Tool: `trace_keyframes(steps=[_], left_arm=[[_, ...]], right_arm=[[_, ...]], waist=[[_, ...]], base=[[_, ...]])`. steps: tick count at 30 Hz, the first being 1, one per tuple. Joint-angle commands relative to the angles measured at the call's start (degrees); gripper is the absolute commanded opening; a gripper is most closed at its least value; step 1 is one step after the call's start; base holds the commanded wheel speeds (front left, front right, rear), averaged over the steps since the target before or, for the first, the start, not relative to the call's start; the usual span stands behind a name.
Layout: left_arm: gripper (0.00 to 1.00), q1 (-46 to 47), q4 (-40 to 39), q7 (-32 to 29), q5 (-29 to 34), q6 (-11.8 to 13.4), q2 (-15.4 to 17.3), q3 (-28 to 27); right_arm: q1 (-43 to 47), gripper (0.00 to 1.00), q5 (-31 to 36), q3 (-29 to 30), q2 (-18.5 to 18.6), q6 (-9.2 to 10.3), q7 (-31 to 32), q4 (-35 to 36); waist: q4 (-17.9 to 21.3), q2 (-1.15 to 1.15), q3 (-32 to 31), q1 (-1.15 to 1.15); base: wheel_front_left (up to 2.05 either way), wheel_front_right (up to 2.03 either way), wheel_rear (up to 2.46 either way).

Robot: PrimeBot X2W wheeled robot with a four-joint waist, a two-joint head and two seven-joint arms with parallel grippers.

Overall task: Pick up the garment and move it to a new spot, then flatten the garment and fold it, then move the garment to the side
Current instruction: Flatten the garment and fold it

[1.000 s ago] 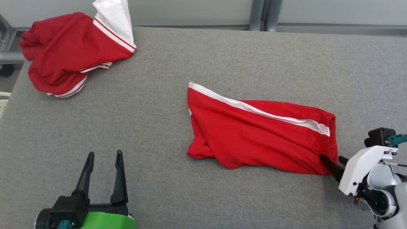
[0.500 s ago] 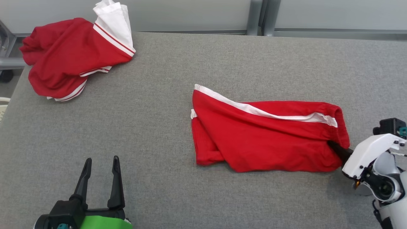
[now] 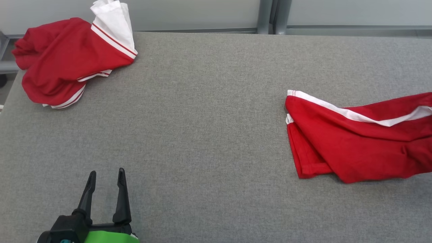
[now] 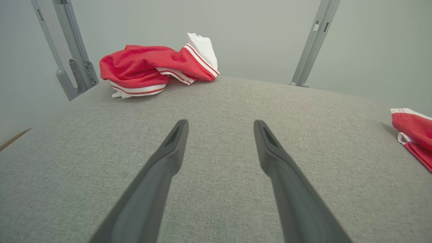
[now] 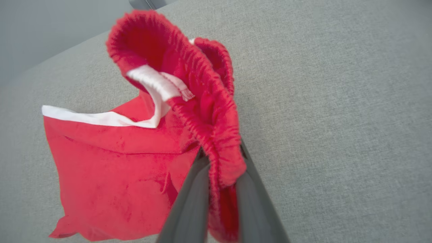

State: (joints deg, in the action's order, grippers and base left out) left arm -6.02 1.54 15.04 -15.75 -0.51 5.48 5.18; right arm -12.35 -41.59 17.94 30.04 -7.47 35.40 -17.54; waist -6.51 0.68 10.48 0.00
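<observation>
In the head view the red fabric shorts with a white side stripe (image 3: 357,148) lie far right on the grey cloth surface (image 3: 209,118) while the left end effector (image 3: 106,172) idles spread, in the left wrist view its fingers (image 4: 168,158) gape, unneeded, and in the right wrist view the right end effector (image 5: 221,158) pinches the elastic waistband (image 5: 216,111), presumably for towing.
</observation>
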Motion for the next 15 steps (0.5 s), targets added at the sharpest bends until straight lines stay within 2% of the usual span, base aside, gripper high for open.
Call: trace_keyframes(steps=[1,8,12,15], left_arm=[[1.0,-0.76,0.04,0.16,0.51,-0.26,-0.26,-0.69],[1.0,0.03,0.47,0.16,1.28,-1.44,-1.27,-1.12],[1.0,1.32,0.87,0.16,1.82,-1.98,-1.63,-1.35],[1.0,1.61,1.15,0.16,2.08,-2.35,-1.72,-1.34]], right_arm=[[-0.18,0.0,-0.21,-1.97,-0.59,-0.03,1.83,3.43],[0.12,0.0,1.25,-19.21,-5.65,-0.03,9.39,20.07],[-2.13,0.0,3.06,-27.86,-8.85,-0.03,9.27,21.93],[-3.53,0.0,4.28,-30.65,-9.96,-0.03,8.16,20.59]], waist=[[0.33,-0.68,-0.13,0.0],[1.38,-0.68,0.26,0.0],[1.84,-0.68,0.76,0.0],[1.91,-0.68,0.91,0.0]], base=[[0.0,0.0,0.0],[0.0,0.0,0.0],[0.0,0.0,0.0],[0.0,0.0,0.0]])
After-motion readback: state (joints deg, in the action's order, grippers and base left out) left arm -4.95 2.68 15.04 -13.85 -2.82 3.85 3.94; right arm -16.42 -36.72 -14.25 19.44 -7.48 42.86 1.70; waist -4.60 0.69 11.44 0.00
